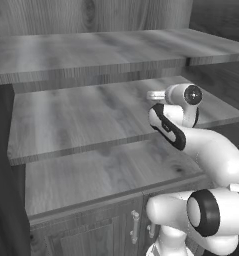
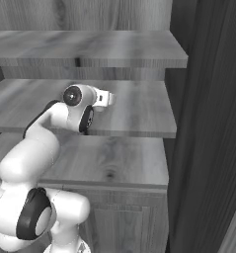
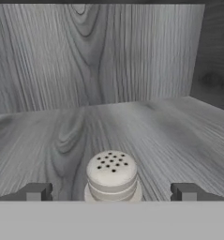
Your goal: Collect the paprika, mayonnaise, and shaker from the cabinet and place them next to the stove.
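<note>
My left base camera is looking from behind my arm, forward and down at the cabinet (image 1: 91,55) and its three plank shelves. My right base camera is facing the same shelves from the other side, with the cabinet's side wall close on its right. My hand camera is sitting low over a shelf, close behind the shaker (image 3: 112,177), facing the back panel, with my tool (image 3: 111,192) at the bottom edge.

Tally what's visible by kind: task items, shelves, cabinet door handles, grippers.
Task items: 1, the shaker, standing between the open fingertips
Shelves: 3, top shelf, middle shelf, bottom shelf
Door handles: 2, handle, second handle
Grippers: 1, gripper
Total: 7
</note>
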{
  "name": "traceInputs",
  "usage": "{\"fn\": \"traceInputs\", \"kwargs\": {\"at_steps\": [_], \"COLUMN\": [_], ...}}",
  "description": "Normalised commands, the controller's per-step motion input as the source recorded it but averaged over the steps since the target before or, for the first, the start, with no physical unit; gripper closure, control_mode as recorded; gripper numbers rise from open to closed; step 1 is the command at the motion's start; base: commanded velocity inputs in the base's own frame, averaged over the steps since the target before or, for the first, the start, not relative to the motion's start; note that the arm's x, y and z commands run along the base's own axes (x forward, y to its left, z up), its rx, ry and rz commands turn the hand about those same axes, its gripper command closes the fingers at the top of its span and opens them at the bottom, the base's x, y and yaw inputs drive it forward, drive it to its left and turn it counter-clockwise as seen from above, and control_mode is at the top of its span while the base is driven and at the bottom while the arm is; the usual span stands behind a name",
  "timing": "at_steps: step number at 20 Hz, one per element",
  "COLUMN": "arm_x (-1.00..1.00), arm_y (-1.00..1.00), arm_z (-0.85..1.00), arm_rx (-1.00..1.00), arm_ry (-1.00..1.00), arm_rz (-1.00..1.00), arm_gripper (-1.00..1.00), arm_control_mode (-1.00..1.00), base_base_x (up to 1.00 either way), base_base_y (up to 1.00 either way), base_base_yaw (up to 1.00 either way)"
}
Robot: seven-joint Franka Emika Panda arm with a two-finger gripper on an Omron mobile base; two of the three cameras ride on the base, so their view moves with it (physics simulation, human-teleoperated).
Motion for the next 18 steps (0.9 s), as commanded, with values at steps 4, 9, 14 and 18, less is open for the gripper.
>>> {"fn": "traceInputs", "kwargs": {"at_steps": [4,9,14,18], "arm_x": [0.2,0.18,0.13,0.06], "arm_y": [-0.06,0.0,0.0,0.0], "arm_z": [-0.13,-0.18,-0.15,-0.06], "arm_rx": [0.0,-0.01,0.0,0.0], "arm_ry": [0.0,0.0,0.0,0.0], "arm_rz": [0.0,0.0,0.0,0.0], "arm_gripper": [-1.0,1.0,1.0,1.0], "arm_control_mode": [-1.0,-1.0,-1.0,-1.0], "base_base_x": [0.0,0.0,0.0,0.0], "base_base_y": [0.0,0.0,0.0,0.0], "base_base_yaw": [0.0,0.0,0.0,0.0]}}
